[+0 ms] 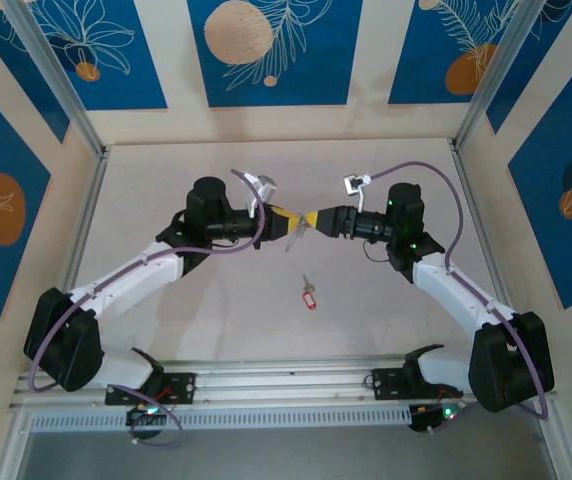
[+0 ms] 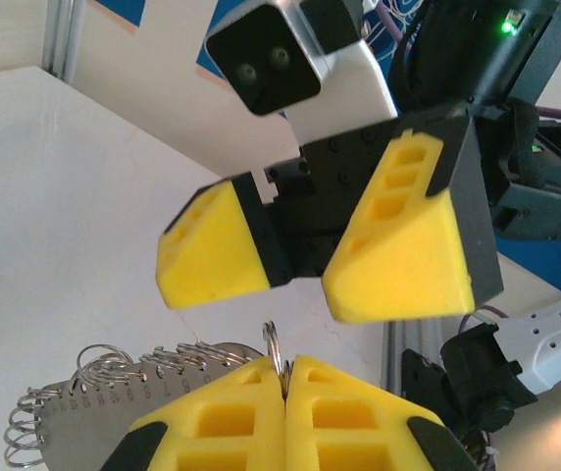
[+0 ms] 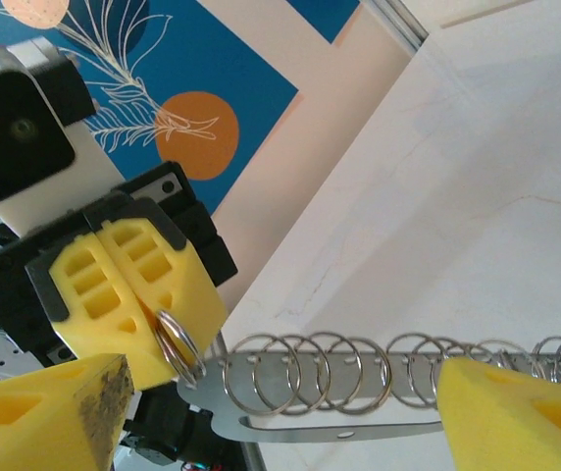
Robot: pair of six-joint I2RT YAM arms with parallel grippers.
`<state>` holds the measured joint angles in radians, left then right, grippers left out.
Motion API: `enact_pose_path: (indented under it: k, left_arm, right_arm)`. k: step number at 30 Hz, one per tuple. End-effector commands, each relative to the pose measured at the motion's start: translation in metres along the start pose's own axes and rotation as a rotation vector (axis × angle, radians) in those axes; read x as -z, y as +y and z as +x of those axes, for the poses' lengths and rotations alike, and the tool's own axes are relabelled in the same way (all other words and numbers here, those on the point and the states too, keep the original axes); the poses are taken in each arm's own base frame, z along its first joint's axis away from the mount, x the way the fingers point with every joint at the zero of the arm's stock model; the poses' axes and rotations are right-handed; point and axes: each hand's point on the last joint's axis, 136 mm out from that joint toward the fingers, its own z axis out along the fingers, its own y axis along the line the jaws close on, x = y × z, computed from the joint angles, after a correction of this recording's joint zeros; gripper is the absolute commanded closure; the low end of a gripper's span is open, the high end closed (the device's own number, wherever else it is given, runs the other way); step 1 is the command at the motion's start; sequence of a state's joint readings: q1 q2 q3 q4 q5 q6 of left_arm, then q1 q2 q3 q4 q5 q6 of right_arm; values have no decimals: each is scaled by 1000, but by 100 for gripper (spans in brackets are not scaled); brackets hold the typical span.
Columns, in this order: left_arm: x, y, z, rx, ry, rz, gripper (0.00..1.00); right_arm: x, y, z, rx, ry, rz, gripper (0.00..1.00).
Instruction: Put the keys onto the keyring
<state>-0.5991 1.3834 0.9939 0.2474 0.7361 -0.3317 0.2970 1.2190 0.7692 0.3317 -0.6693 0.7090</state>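
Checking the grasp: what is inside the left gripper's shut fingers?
One split ring of the keyring is pinched in the left gripper; its other rings lie outside. The clamped stretch is hidden by the yellow pads.

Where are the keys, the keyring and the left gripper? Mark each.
the keys (image 1: 311, 299), top view, on the red tag.
the keyring (image 3: 290, 417), right wrist view, on its grey strip.
the left gripper (image 2: 285, 371), left wrist view, between its shut fingertips.

So the pads (image 2: 398, 255) on the left gripper (image 1: 292, 221) and right gripper (image 1: 309, 219) are bright yellow, keys (image 1: 310, 298) are red and silver, keyring (image 3: 359, 378) is shiny silver-grey, and wall panels (image 1: 116, 40) are blue with orange circles and white leaf outlines.
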Motion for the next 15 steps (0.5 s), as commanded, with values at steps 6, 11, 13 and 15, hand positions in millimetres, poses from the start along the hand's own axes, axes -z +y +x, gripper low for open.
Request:
enact_pose_path:
  k: [6,11,13,15]
  left_arm:
    - [0,-16,-19,-47,-21,82,100]
    - [-1,-19,-21,-44,-25,107,100]
    - [-1,-21,-21,-41,-26,117,100]
    - [-2,-21,-21,-37,-25,122,100]
  right_arm:
    - [-1,25,-18,84,10,-96,26]
    - [-2,31,-11,93,44,-149,34]
    - [-1,33,-10,95,51,-162,38]
    - [-1,35,-8,98,60,-175,42]
